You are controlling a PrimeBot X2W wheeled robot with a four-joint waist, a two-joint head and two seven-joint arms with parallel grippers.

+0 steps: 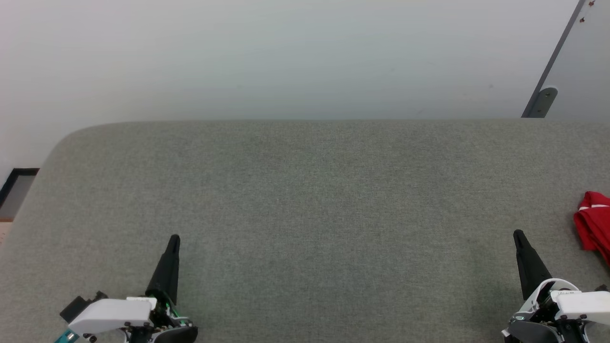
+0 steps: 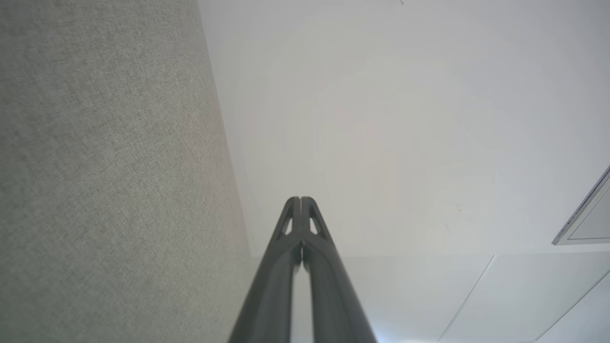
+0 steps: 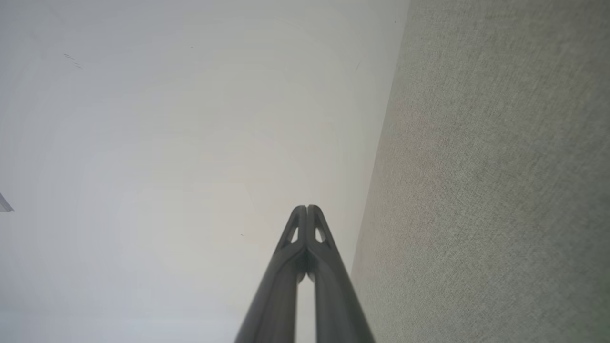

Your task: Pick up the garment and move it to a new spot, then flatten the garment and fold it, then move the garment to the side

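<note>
A bunched piece of the red garment (image 1: pixel 594 226), with a strip of white trim, lies on the grey fabric table (image 1: pixel 305 200) at the far right edge of the head view; the rest runs out of view. My right gripper (image 1: pixel 517 234) stands near the front right, shut and empty, a short way left of the garment. At the front left my left gripper (image 1: pixel 174 238) is likewise shut on nothing. In the left wrist view the left gripper (image 2: pixel 300 199) has its tips touching; in the right wrist view the right gripper (image 3: pixel 307 207) is the same.
Beyond the table's far edge is a pale wall. A grey metal post with a foot (image 1: pixel 541 101) slants at the upper right. A dark-framed panel (image 1: pixel 16 188) sits past the table's rounded left corner. The wide middle of the table is bare fabric.
</note>
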